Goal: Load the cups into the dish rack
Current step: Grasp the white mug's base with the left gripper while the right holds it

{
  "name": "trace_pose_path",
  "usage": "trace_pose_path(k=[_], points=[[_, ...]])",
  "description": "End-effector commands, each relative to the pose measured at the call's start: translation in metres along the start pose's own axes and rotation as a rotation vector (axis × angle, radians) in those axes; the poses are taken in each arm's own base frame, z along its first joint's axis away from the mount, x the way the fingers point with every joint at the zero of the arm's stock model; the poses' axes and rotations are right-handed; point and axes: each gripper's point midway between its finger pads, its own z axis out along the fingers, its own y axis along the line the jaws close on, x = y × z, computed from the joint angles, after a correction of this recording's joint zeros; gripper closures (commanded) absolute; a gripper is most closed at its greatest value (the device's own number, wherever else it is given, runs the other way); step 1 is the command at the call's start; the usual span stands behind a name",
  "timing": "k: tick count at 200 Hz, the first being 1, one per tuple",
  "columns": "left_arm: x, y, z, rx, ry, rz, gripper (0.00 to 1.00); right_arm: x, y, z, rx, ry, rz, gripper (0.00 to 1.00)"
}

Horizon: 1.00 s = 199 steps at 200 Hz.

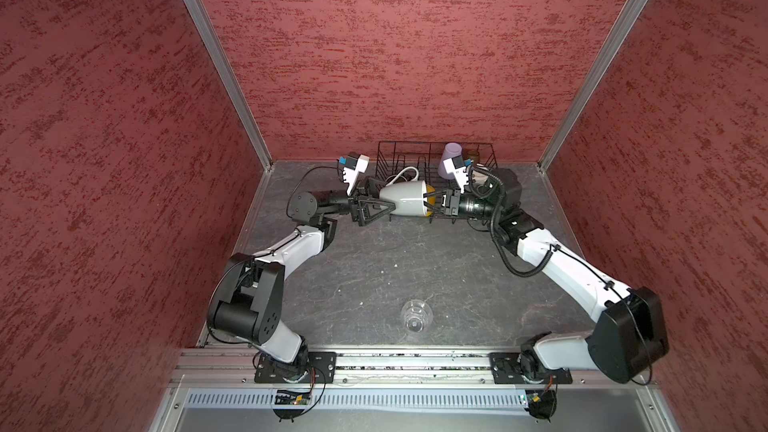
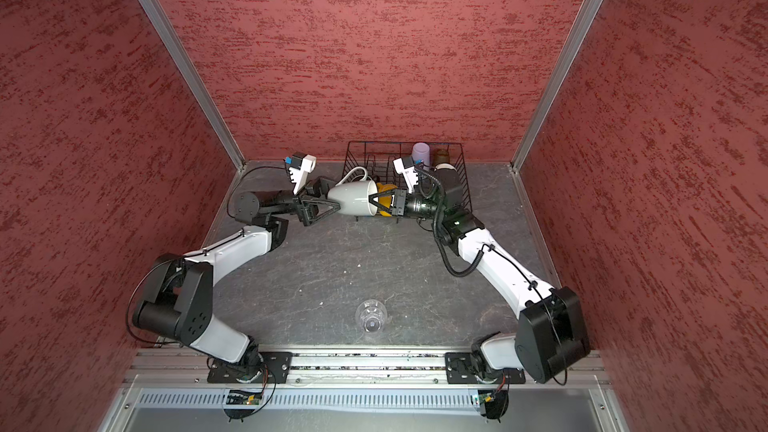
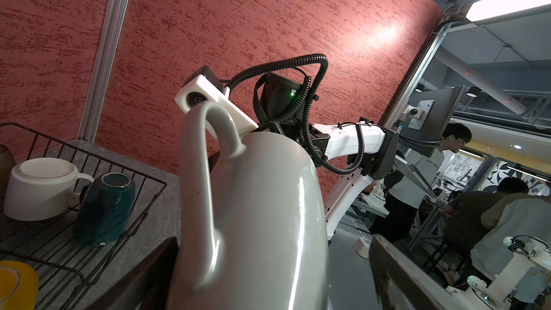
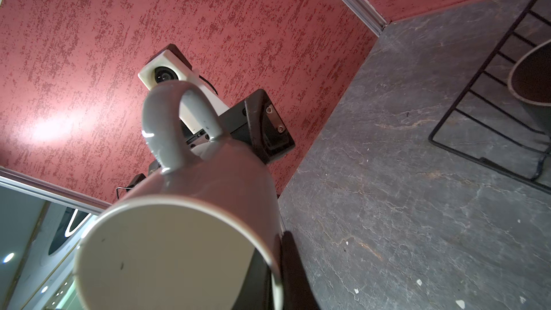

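Red textured walls [image 1: 395, 56] close off three sides of one dark grey, stone-patterned tabletop [image 1: 395, 268]. Two white-and-black robot arms reach in from the near rail, the left arm [image 1: 291, 247] and the right arm [image 1: 573, 268], and meet toward the back. One rectangular black wire dish rack [image 1: 390, 160] stands on the tabletop by the rear wall.

Eight cups show in all. One glossy grey ceramic mug [image 1: 403, 198] with a cream inside hangs on its side in the air at the rack's near edge, handle up, mouth toward the right arm. The right gripper [image 1: 430, 198] is clamped on its rim, one finger inside and one outside. The left gripper [image 1: 384, 195] stands spread wide, its jaws on either side of the mug's base; whether they touch it I cannot tell.

Six cups sit in the rack:
- one white ceramic mug [image 3: 41, 195], upside down
- one dark teal mug [image 3: 104, 210], upside down just beside it
- one dark mug [image 4: 536, 105] with a pale rim, only partly in view
- one lilac tumbler [image 1: 451, 162]
- one yellow mug [image 3: 18, 284]
- one amber glass [image 1: 473, 156] in the far right corner

One clear drinking glass [image 1: 416, 315] stands alone near the tabletop's front edge, well apart from the rack.

Small print on a bystander's white shirt [image 3: 423, 180] is too blurred to read.
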Motion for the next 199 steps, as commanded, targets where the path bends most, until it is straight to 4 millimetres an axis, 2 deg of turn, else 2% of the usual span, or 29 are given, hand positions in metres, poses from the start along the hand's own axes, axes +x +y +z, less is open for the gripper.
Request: trace_pose_path(k=[1, 64, 98, 155, 172, 187, 199], points=[[0.003, -0.007, 0.006, 0.040, 0.039, 0.017, 0.01, -0.020, 0.040, 0.000, -0.100, -0.046, -0.106, 1.00], [0.003, -0.007, 0.012, 0.058, 0.048, 0.011, 0.04, -0.017, 0.040, 0.006, -0.114, -0.034, -0.099, 1.00], [-0.002, -0.009, 0.014, 0.063, 0.044, 0.014, 0.14, -0.016, 0.038, 0.008, -0.112, -0.032, -0.094, 1.00], [-0.009, -0.003, 0.018, 0.072, 0.062, -0.075, 0.37, -0.019, 0.036, 0.011, -0.125, -0.044, -0.083, 1.00], [-0.012, -0.001, 0.019, 0.073, 0.064, -0.114, 0.50, -0.021, 0.033, 0.011, -0.114, -0.055, -0.079, 0.94], [-0.016, 0.003, 0.020, 0.067, 0.057, -0.137, 0.81, -0.022, 0.033, 0.011, -0.109, -0.061, -0.077, 0.88], [-0.019, 0.006, 0.019, 0.056, 0.045, -0.152, 0.96, -0.023, 0.031, 0.011, -0.102, -0.071, -0.073, 0.85]])
